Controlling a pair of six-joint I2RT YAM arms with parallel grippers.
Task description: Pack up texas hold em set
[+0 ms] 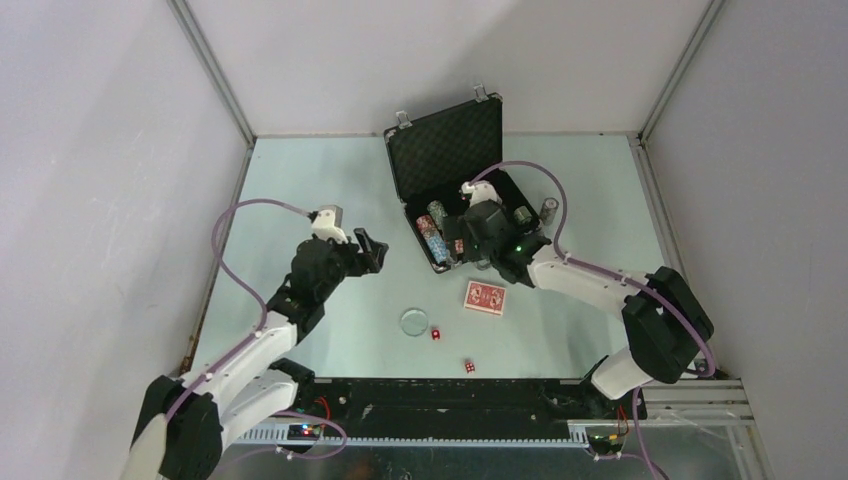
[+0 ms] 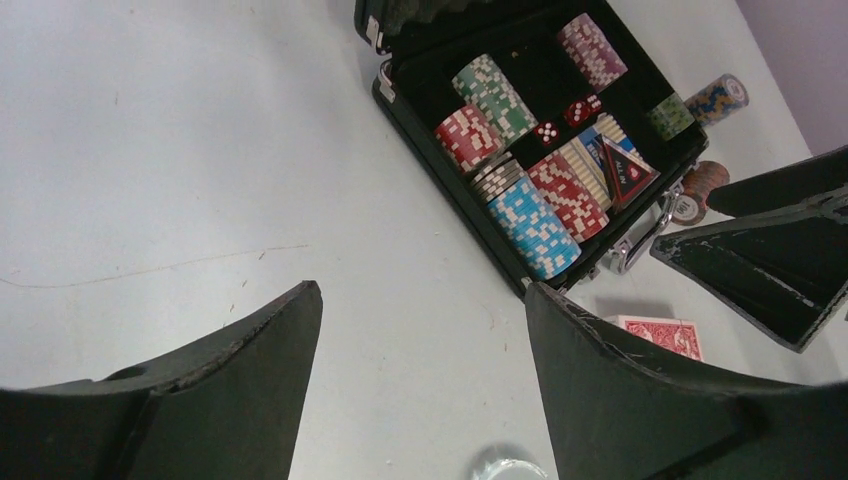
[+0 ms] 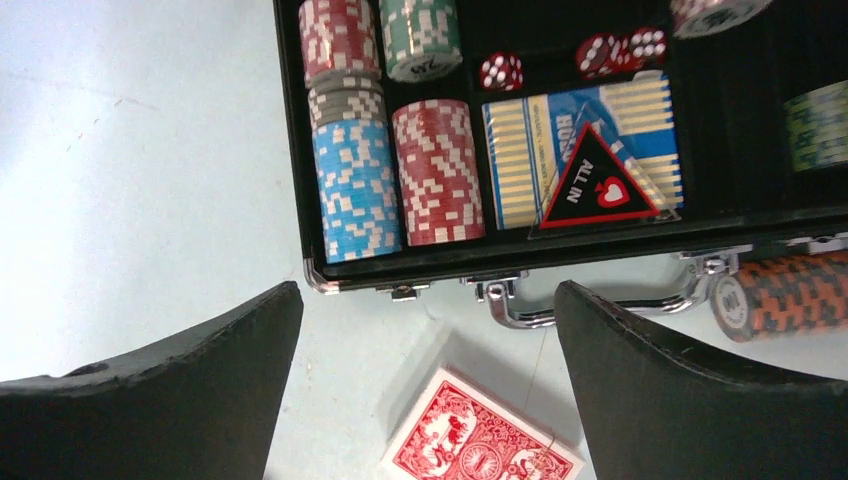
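From above, the case (image 1: 445, 145) lies open at the far side of the table (image 1: 300, 180). Its lid is propped upright, so the tray faces the arms. The right gripper (image 1: 478, 222) hangs over the case's near edge, jaws apart and empty. The red-backed deck (image 1: 485, 297) lies on the table just behind it, toward its base. The left gripper (image 1: 372, 250) is also spread with nothing between its fingers, and the case is well off to its right. The clear disc (image 1: 414, 321) and the red dice (image 1: 436, 333) lie behind this gripper and to its right. Two chip stacks (image 1: 549, 210) stand outside the case, just right of the right gripper.

In the left wrist view, the fingers (image 2: 230, 390) stand wide over bare table. The case sits ahead and to the right, with rows of chips (image 2: 535, 230) lying on their sides in its grooves, which likely stops them rolling. The disc's rim (image 2: 505, 468) shows at the bottom edge, right of centre, so it is probably this arm's likeliest pick.

In the right wrist view, the gripper (image 3: 428, 295) is fully spread with the loose deck (image 3: 480, 435) right under the gap. That width seems suited to the deck's breadth. The case's handle (image 3: 600, 305) is just ahead. Past it, a boxed deck (image 3: 580, 150) already fills a slot. An orange stack (image 3: 790, 295) lies outside by the handle, to the gripper's right, not yet packed.
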